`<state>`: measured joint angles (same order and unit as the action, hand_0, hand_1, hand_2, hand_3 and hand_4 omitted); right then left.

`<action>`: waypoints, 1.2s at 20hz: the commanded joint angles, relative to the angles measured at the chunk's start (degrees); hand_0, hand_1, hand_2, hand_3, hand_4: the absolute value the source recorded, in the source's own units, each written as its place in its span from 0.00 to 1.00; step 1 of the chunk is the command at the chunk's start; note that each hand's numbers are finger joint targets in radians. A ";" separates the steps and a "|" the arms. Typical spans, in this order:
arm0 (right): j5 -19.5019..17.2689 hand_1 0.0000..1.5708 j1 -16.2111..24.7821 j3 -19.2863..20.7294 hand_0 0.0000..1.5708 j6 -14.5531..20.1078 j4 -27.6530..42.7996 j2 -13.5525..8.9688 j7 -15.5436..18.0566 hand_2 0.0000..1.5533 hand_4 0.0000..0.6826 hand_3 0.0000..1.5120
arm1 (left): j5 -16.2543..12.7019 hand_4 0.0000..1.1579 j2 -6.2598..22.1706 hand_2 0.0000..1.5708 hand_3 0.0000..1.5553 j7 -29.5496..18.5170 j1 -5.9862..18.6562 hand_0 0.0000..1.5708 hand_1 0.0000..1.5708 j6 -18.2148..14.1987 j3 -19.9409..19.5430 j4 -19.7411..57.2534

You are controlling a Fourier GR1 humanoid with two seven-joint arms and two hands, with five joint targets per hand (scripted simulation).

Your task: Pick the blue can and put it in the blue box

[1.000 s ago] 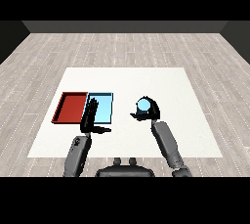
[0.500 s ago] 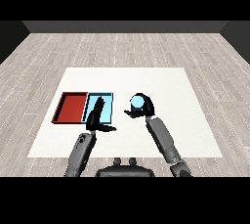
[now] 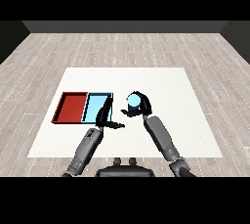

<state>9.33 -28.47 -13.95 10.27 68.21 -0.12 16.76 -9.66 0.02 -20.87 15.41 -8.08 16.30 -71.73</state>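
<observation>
So going left to right: the red tray (image 3: 72, 108) sits at the far left of the white table (image 3: 166, 83), and the light blue tray (image 3: 95, 106) is pushed right up against its right side. Neither tray has budged compared to a second ago.

Next over is the left hand (image 3: 106, 118). Its fingers are straight-ish and relaxed, not holding anything, with the thumb poking off to the right. It hangs over the near right corner of the light blue tray, covering part of that rim. A second ago it looked like it was a touch further left over the tray; now it's sitting a little further right and slightly farther from the robot, with the forearm angled up from the lower left.

Then the right hand (image 3: 142, 106), just right of the blue tray. Its fingers and thumb are curled round the blue can (image 3: 133, 101), which shows as a pale blue round shape cupped in the black fingers. The can isn't in the tray yet, it's beside the tray's right edge, near but apart from it. Whether it's lifted off the table I can't really tell from here.

The big change: a second ago that hand and can were noticeably further right on the table. They've slid left toward the blue tray since, closing most of the gap to the left hand.
</observation>
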 commanded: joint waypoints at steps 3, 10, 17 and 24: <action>2.45 0.89 -0.35 -5.80 0.89 4.46 2.51 0.11 -1.05 0.93 0.97 0.93 | -0.93 0.00 -0.02 0.00 0.00 -0.30 2.77 0.00 0.00 -1.18 1.19 4.90; 1.49 0.89 -2.98 -0.84 0.89 -0.69 0.28 0.11 -0.34 0.93 0.99 0.93 | -6.35 0.00 -0.02 0.00 0.00 -0.77 8.96 0.00 0.00 -4.65 4.65 12.72; 2.11 0.89 -0.16 -4.20 0.89 -0.15 1.28 0.12 2.34 0.93 0.98 0.93 | -5.37 0.00 -0.02 0.00 0.00 1.89 6.31 0.00 0.00 -4.67 5.18 8.16; -0.36 0.90 -0.14 -3.67 0.90 -1.32 3.95 -0.47 -1.07 0.92 0.95 0.92 | -8.63 0.00 -0.02 0.00 0.00 -2.14 7.60 0.00 0.00 -7.10 10.62 10.17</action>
<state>10.74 -28.48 -20.12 11.47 71.56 -0.16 17.15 -18.86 0.04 -23.29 23.46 -15.59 26.86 -60.54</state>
